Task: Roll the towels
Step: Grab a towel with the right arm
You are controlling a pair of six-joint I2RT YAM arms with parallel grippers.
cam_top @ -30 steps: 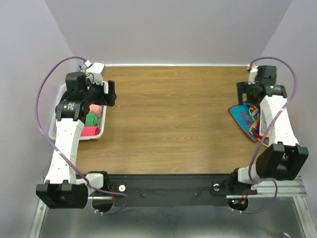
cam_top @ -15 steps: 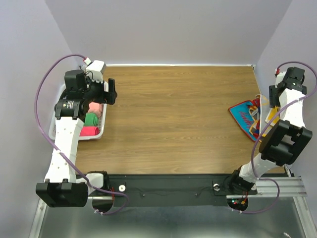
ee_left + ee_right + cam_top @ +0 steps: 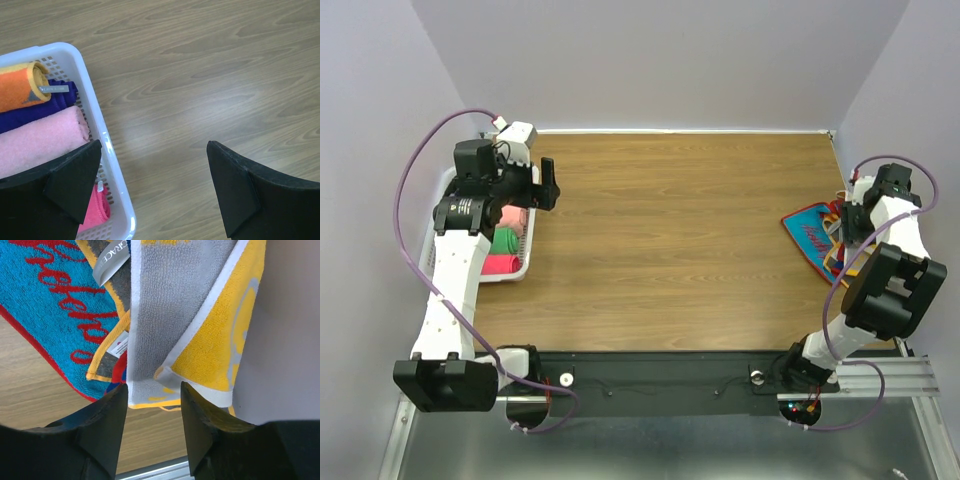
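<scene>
Currently left end effector (image 3: 153, 150) gapes over basket (image 3: 116, 172) rim; right end effector (image 3: 152, 390) slightly parted above towels (image 3: 165, 315).

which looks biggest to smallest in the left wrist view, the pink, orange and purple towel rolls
1. pink towel roll
2. orange towel roll and purple towel roll: look alike, both cut off at the frame edge, so unranked

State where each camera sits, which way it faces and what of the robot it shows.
Top external: above and behind, looking down on the table; left arm, right arm show.
Left wrist: looks down on the basket of rolled towels; left fingers show.
Right wrist: looks down on the flat towels; right fingers show.
Shared: basket, in top external and left wrist.
</scene>
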